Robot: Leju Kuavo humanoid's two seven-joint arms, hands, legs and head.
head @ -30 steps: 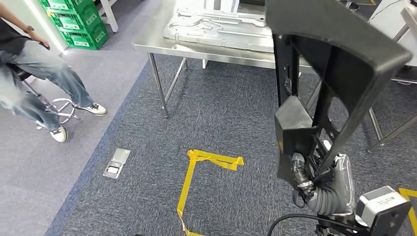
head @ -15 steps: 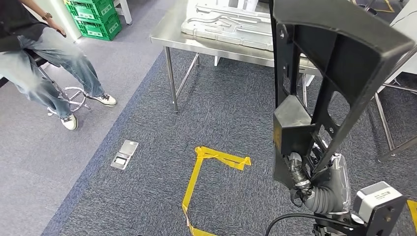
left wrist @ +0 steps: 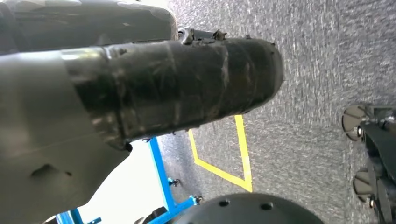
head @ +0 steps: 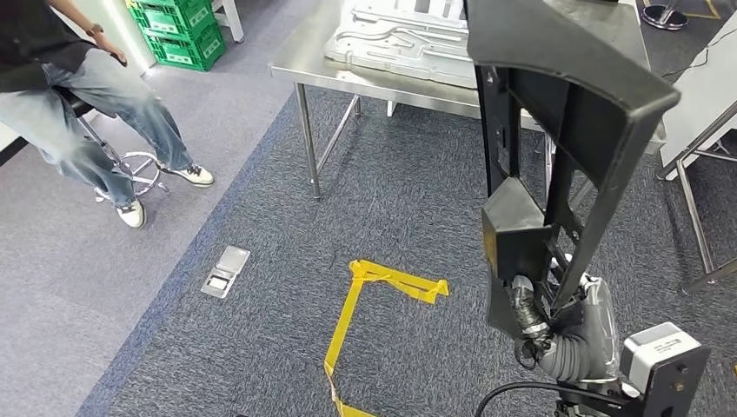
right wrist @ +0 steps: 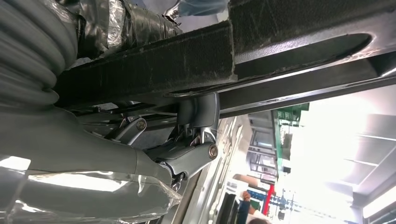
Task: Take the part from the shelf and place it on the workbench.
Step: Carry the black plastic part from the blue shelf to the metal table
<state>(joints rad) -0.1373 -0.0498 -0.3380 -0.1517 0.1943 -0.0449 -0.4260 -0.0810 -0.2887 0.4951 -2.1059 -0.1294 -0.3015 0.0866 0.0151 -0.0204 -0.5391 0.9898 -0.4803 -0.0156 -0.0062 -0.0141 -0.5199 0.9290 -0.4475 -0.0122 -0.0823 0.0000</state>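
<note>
A large black moulded plastic frame part (head: 556,95) with open cut-outs is seen carried upright in the head view, its lower end gripped by the right hand (head: 556,326), whose fingers (right wrist: 196,154) are closed against a black bar of the part in the right wrist view. The part rises from the hand at the lower right and its broad top overlaps, in the picture, the near edge of the steel worktop (head: 382,82); it is held in the air above the carpet and is not resting on the worktop.

The left hand (left wrist: 116,107) is shown in the left wrist view as a grey cover and a dark taped finger; whether its fingers are apart or together cannot be told.

On the worktop a pressed silver sheet-metal panel (head: 400,43) is laid flat near the near edge. The worktop is borne on slim steel legs (head: 307,139).

The floor is covered with blue-grey carpet (head: 408,217), on which an angle of yellow tape (head: 365,295) is stuck, with a small metal floor plate (head: 225,271) well apart from it towards the smoother grey floor strip. A person in jeans (head: 78,104) is seated on a stool (head: 130,169) at the far left, and green plastic crates (head: 178,30) are stacked beyond.
</note>
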